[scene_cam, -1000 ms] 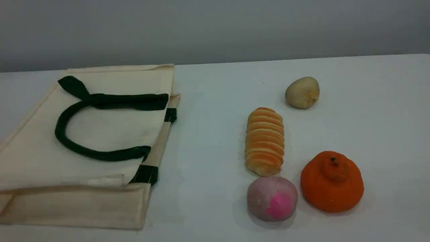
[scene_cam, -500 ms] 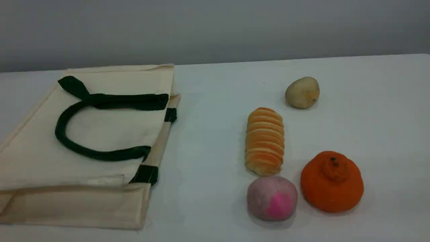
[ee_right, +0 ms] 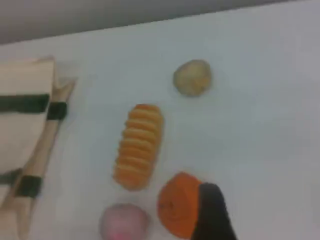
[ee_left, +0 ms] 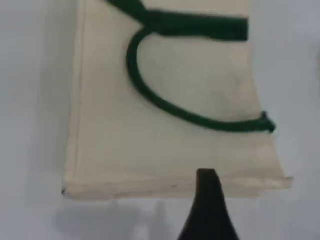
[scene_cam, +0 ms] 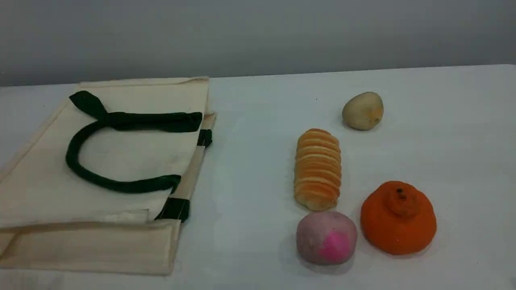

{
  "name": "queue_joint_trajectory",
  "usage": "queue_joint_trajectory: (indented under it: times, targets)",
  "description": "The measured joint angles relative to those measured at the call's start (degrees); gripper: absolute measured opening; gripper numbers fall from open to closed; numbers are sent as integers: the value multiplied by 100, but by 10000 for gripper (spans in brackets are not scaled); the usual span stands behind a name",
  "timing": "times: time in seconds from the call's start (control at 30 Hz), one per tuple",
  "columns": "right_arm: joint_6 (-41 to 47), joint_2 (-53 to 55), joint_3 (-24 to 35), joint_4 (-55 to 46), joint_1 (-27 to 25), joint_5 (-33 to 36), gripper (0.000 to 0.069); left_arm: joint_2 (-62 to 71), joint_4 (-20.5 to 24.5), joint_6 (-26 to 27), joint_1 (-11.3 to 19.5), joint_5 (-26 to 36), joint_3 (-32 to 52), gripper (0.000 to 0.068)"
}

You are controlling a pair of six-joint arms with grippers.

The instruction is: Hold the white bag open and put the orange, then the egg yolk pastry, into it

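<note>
Gripper (ee_left: 206, 210) unmoved above white bag (scene_cam: 121, 161); scene unchanged.

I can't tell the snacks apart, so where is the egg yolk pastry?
In the scene view the egg yolk pastry lies alone on the table's right half, farthest back, just beyond and right of the ridged bread roll.

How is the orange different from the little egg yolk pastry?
The orange is bright orange, and the egg yolk pastry is pale tan. The orange is much bigger. It has a knobby top with a dark stem, while the pastry is smooth and egg-shaped. Both sit on the table, outside the bag.
</note>
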Motion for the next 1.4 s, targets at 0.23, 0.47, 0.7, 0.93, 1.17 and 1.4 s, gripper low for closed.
queue_joint_trajectory:
  times: [0.23, 0.47, 0.7, 0.93, 1.17, 1.4]
  targets:
    - [-251, 1690, -5, 842, 0, -1043, 432, 1312, 33, -180, 0, -761, -110, 472]
    - [-1041, 3143, -5, 1783, 0, -1827, 432, 2406, 37, -180, 6, -1568, -368, 472]
    - [-2196, 3964, -5, 2961, 5, -1992, 432, 3506, 333, -550, 6, -1876, -849, 472]
    - [-3384, 4009, -45, 4050, 5, -1991, 432, 4386, 1001, -1279, 6, -1887, -1263, 472]
    - [-3772, 4115, -382, 4425, 5, -1909, 432, 5255, 1096, -1350, 6, -1929, -1751, 472]
    - [-3780, 4314, -587, 4428, 5, -1909, 432, 6059, 1066, -1340, 6, -2075, -2241, 472]
